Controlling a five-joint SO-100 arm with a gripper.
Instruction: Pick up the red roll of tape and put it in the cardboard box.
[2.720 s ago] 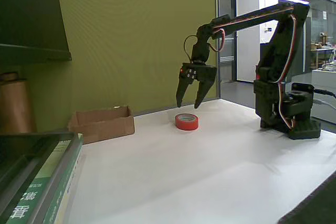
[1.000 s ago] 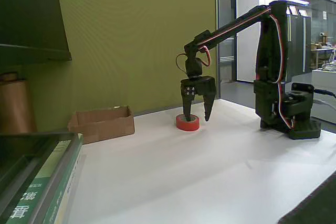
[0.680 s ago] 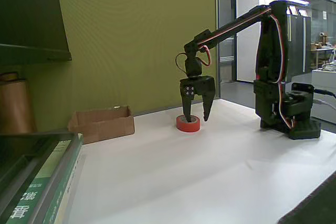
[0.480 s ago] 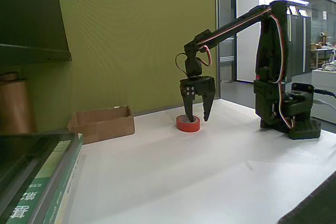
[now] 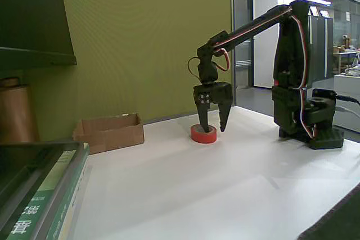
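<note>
Red-orange and flat, the small ring of tape with a pale core (image 5: 203,134) lies on the white tabletop (image 5: 225,184), near the back edge and well to the right of the low brown corrugated cardboard box (image 5: 109,132) in the fixed view. The black arm's two-finger end effector (image 5: 213,128) is lowered onto it with its fingers apart: the left finger appears to reach down into the ring's hole or onto its top face, while the right finger hangs just beside the outer wall, its tip a little above the tabletop. The fingers straddle one side of the ring but are not yet clamped on it, so the tape rests on the surface, unlifted. As a judgement, the task is at the grasp step: the approach looks complete, and what remains is closing on the ring's wall, lifting, carrying it leftward across open tabletop to the box, and releasing it inside. The box stands open-topped with short upright flaps, and the inner faces of its back and side walls show from this angle. A tall brown cylinder (image 5: 17,111) stands at far left, apart from all this.
</note>
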